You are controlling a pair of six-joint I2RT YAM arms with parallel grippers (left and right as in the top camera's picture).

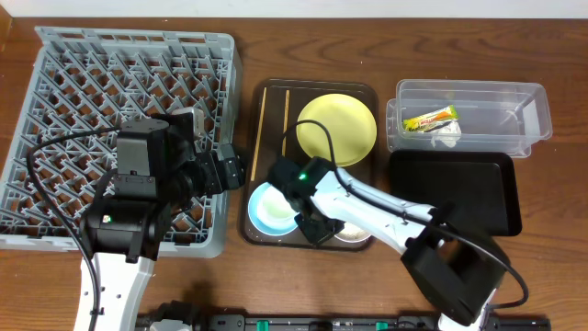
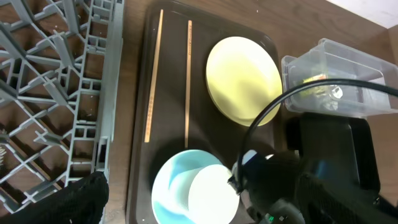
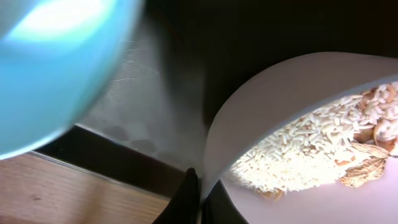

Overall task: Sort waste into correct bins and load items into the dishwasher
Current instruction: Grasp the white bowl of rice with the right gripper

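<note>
My right gripper (image 1: 320, 228) (image 3: 199, 193) is shut on the rim of a small white bowl (image 1: 354, 234) (image 3: 292, 106) holding white rice scraps (image 3: 298, 155), at the front right of the brown serving tray (image 1: 266, 234). Beside it sits the light blue bowl (image 1: 268, 207) (image 2: 168, 186) with a white cup (image 2: 211, 193) in it. The yellow plate (image 1: 336, 127) and two chopsticks (image 1: 261, 119) lie further back on the tray. My left gripper (image 1: 231, 170) is open and empty over the right edge of the grey dish rack (image 1: 92, 92).
The clear tub (image 1: 478, 92) at the back right holds the green-and-yellow wrapper (image 1: 429, 119) and the white tissue (image 1: 447, 136). The black tray (image 1: 459, 188) lies in front of it. My right arm's cable loops over the yellow plate.
</note>
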